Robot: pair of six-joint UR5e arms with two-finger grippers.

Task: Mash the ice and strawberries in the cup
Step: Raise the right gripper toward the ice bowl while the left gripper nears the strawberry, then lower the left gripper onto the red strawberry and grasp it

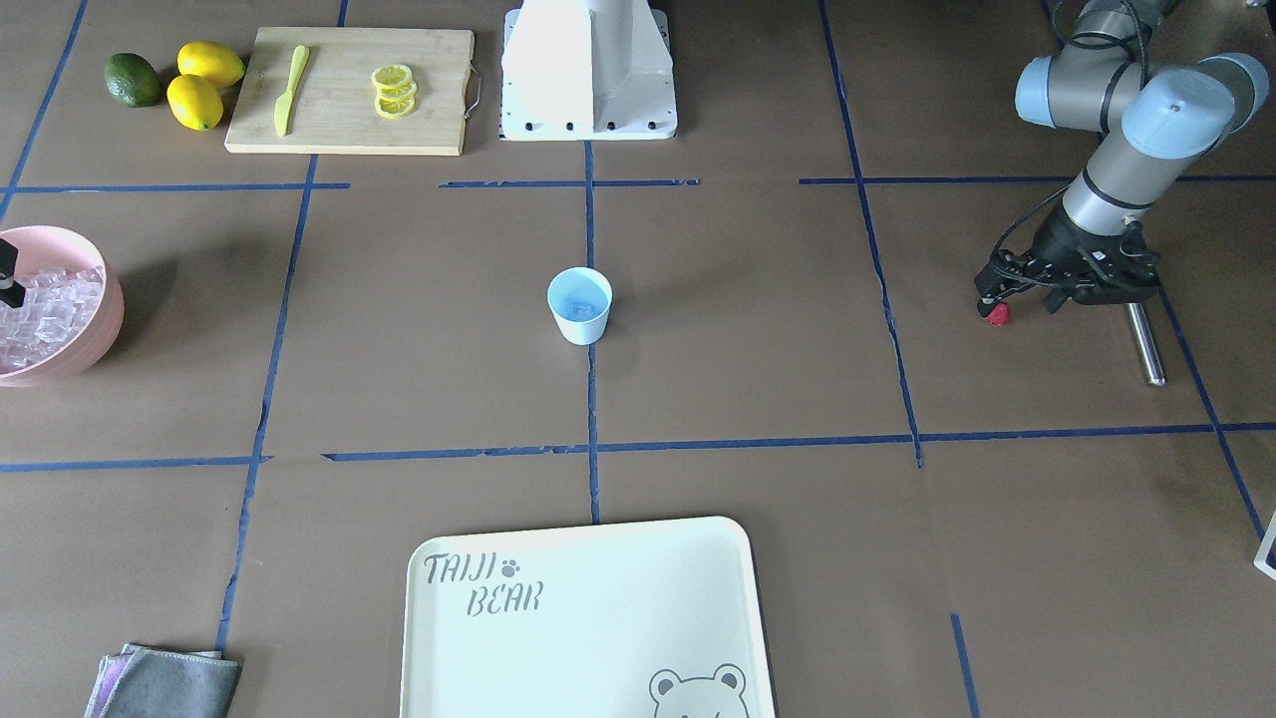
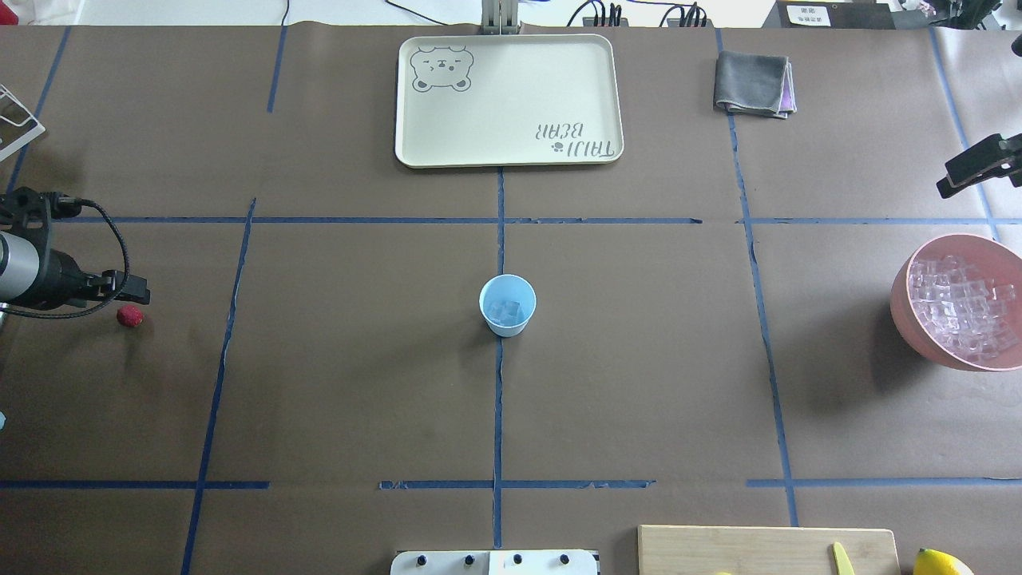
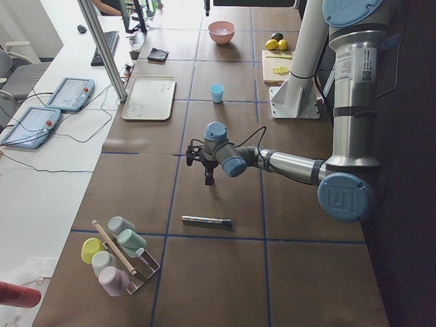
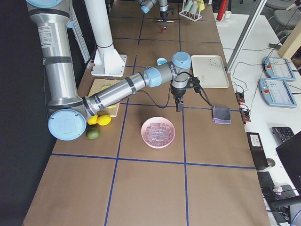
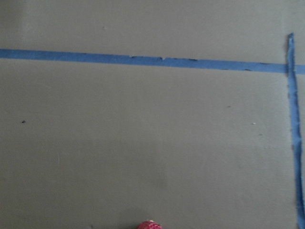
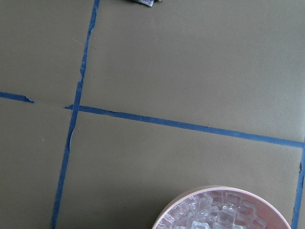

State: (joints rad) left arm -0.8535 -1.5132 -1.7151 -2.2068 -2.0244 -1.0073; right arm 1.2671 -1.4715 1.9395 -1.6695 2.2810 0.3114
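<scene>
The pale blue cup (image 1: 579, 306) (image 2: 507, 304) stands upright at the table's centre, with a few clear ice cubes (image 2: 505, 310) inside. More ice (image 2: 962, 303) fills the pink bowl (image 2: 906, 315) on the robot's right. A small red strawberry (image 1: 998, 313) (image 2: 129, 316) lies on the brown paper at the robot's far left. My left gripper (image 1: 1017, 301) (image 2: 120, 294) hovers just above it, pointing down, and looks open and empty. The left wrist view catches only the berry's top (image 5: 150, 224) at the bottom edge. My right gripper (image 2: 978, 164) (image 4: 179, 106) hangs beyond the bowl. It is open.
A metal rod (image 1: 1146, 344) lies beside the left gripper. A cutting board (image 1: 349, 130) with lemon slices and a yellow knife, two lemons and an avocado sit near the robot base (image 1: 588, 70). A cream tray (image 1: 588, 618) and a grey cloth (image 1: 164, 683) lie at the far side.
</scene>
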